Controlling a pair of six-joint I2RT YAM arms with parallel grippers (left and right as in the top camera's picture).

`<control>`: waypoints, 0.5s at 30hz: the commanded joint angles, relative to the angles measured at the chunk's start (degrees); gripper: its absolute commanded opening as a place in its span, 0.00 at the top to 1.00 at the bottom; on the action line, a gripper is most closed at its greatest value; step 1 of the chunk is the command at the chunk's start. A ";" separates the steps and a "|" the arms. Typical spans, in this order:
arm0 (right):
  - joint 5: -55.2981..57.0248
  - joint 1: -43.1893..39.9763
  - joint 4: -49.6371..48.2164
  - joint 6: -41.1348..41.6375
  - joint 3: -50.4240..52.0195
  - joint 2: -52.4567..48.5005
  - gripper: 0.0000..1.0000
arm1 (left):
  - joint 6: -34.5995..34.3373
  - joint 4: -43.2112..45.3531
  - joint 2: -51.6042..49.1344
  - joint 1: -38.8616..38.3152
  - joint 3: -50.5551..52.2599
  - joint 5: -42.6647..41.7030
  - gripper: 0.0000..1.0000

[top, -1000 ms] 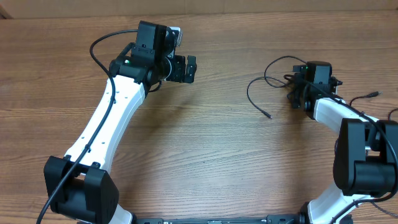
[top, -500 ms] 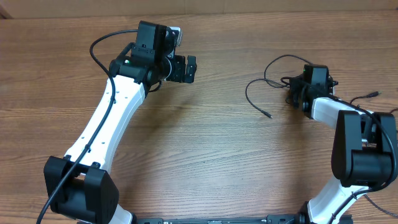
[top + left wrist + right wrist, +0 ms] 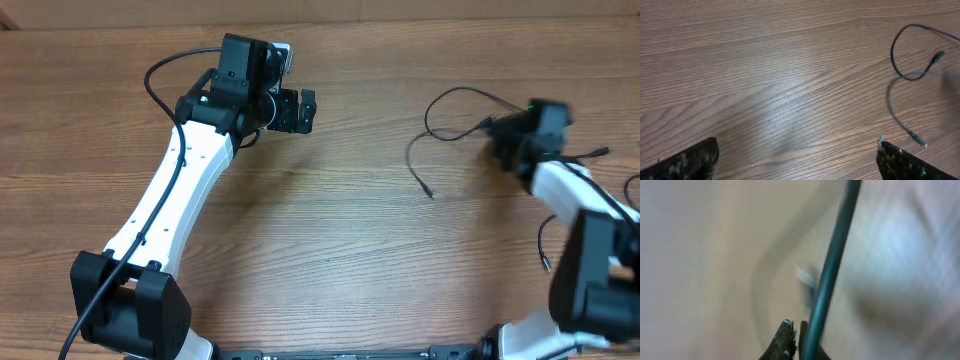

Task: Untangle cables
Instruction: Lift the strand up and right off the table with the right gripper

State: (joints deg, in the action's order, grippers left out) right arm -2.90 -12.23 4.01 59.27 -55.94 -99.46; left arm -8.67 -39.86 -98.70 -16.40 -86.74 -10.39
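A blurred cable (image 3: pixel 833 262) rises slantwise from the pincer (image 3: pixel 795 339), apparently pinched between its tips.

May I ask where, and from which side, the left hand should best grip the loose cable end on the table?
Probably the cable just above its plug tip, from straight above, closing across it: that stretch runs nearly straight, clear of the loop.
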 commanded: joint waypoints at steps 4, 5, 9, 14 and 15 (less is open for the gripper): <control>0.83 -10.23 -4.33 -1.20 -10.27 11.43 0.96 | -0.35 -0.02 0.46 -0.11 -1.27 0.50 0.00; 0.87 -11.39 -5.16 -0.98 -11.08 11.80 0.96 | -0.35 -0.02 0.46 -0.11 -1.27 0.50 0.00; 0.83 -16.50 -9.60 -0.61 -15.30 12.74 0.96 | -0.35 -0.02 0.46 -0.11 -1.27 0.50 0.00; 3.06 -22.69 -11.69 -0.63 -21.94 12.72 0.96 | -0.35 -0.02 0.46 -0.11 -1.27 0.50 0.00; 4.57 -23.28 -11.91 -0.61 -22.53 12.72 0.96 | -0.35 -0.02 0.46 -0.11 -1.27 0.50 0.00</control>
State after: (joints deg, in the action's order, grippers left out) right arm -2.07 -33.08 -6.63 58.78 -74.28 -87.29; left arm -8.67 -39.86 -98.70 -16.40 -86.74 -10.39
